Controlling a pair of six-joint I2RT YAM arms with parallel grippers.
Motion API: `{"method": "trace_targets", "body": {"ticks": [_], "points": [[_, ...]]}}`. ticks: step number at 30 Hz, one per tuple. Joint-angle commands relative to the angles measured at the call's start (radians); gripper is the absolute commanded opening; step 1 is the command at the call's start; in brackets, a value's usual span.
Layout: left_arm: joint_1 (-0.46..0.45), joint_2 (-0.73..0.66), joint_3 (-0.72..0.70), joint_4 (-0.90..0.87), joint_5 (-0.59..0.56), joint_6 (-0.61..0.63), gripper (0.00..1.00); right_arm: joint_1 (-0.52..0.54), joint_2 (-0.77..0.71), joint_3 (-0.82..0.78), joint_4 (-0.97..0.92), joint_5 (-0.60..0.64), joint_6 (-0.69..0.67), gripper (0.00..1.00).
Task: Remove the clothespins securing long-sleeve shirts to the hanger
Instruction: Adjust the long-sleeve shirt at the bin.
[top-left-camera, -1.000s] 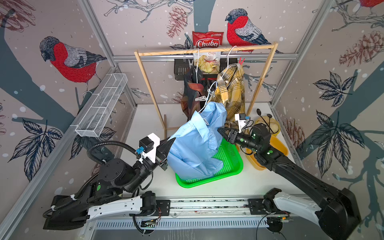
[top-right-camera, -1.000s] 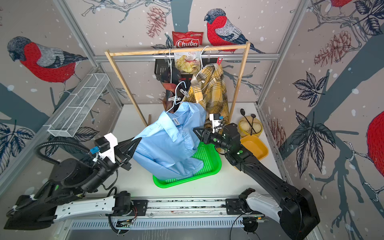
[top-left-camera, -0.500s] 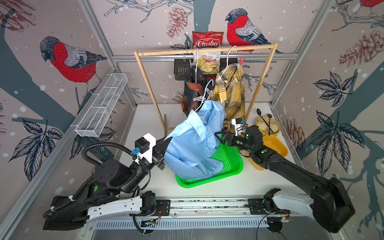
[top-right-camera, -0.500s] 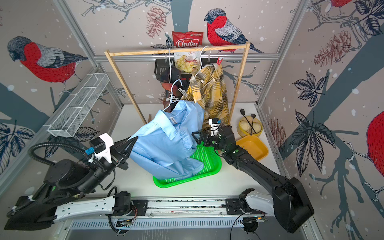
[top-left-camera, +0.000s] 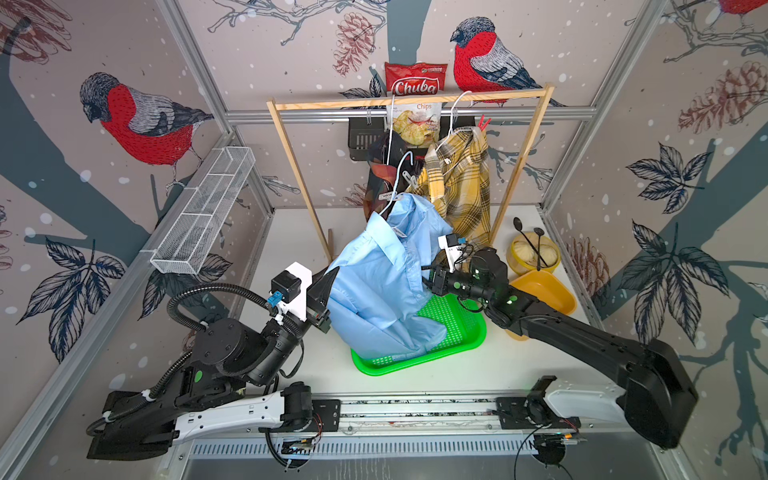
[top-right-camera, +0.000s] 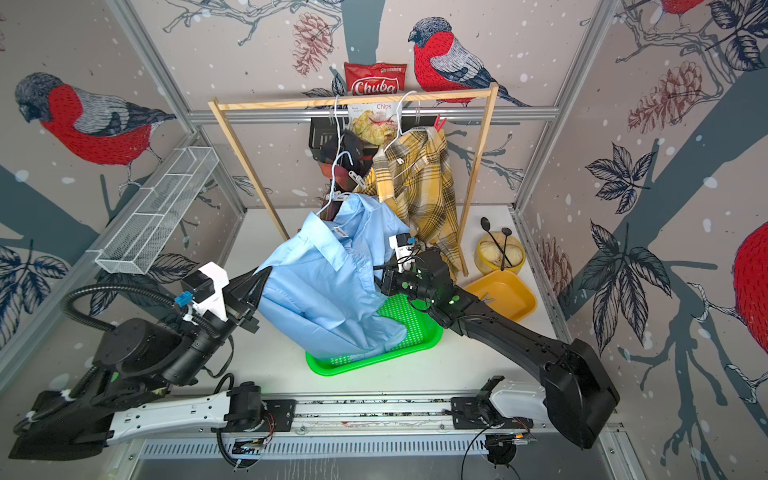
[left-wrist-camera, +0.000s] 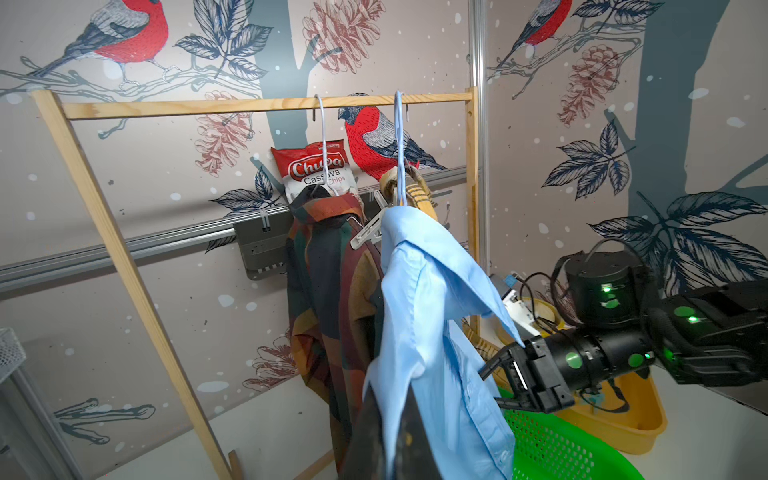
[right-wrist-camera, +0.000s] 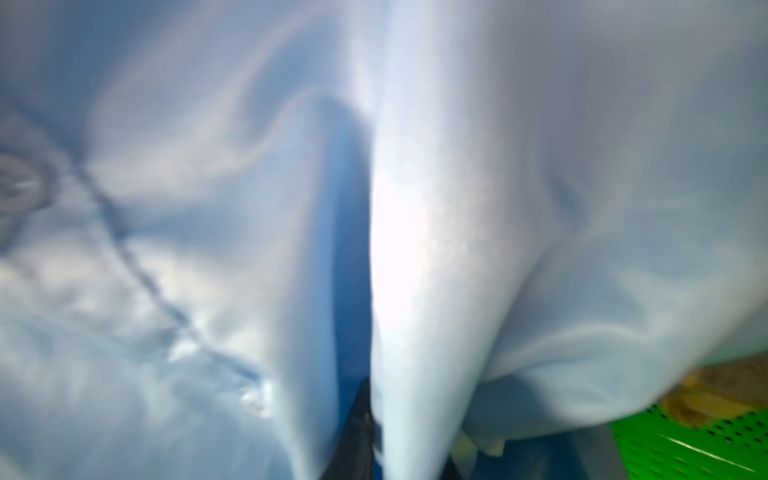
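The light blue shirt is held up by my left gripper, with a white wire hanger in it that is off the rail, and its lower part rests in the green tray. My left gripper is shut on the shirt's left edge. My right gripper is closing on a fold at the shirt's right side. Behind it hang the dark check shirt and the yellow plaid shirt. A whitish-grey clothespin sits at the dark check shirt. A red clothespin is on the yellow shirt's hanger.
The wooden rail carries the other hangers, with a chips bag behind it. The green tray lies under the blue shirt. A yellow tub and a bowl with spoons stand at the right. A wire basket hangs on the left wall.
My right gripper has moved a little left and lower, into the blue shirt, and is closing on a fold. The left gripper keeps its hold, nearly still.
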Motion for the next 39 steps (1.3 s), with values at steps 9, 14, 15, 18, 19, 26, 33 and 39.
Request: {"method": "trace_targets", "body": {"ticks": [9, 14, 15, 18, 19, 26, 33, 39], "points": [[0.001, -0.046, 0.056, 0.109, 0.035, 0.049, 0.0, 0.277, -0.112, 0.224, -0.213, 0.31, -0.153, 0.02], [0.001, -0.054, 0.084, 0.092, 0.158, 0.038, 0.0, 0.373, -0.105, 0.342, -0.27, 0.403, -0.216, 0.0], [0.001, -0.053, 0.093, 0.09, 0.182, 0.036, 0.0, 0.382, -0.105, 0.361, -0.277, 0.413, -0.222, 0.0], [0.002, -0.038, 0.125, 0.075, 0.252, 0.026, 0.0, 0.427, -0.111, 0.409, -0.299, 0.467, -0.255, 0.0], [0.001, -0.035, 0.131, 0.08, 0.267, 0.027, 0.0, 0.441, -0.114, 0.42, -0.304, 0.488, -0.265, 0.0], [0.001, -0.012, 0.179, 0.13, 0.361, 0.048, 0.0, 0.583, -0.119, 0.548, -0.345, 0.657, -0.383, 0.0], [0.001, 0.048, 0.253, 0.157, 0.432, 0.078, 0.0, 0.689, -0.101, 0.641, -0.362, 0.809, -0.483, 0.0], [0.001, 0.084, 0.301, 0.176, 0.458, 0.12, 0.0, 0.741, -0.117, 0.669, -0.343, 0.89, -0.546, 0.0]]}}
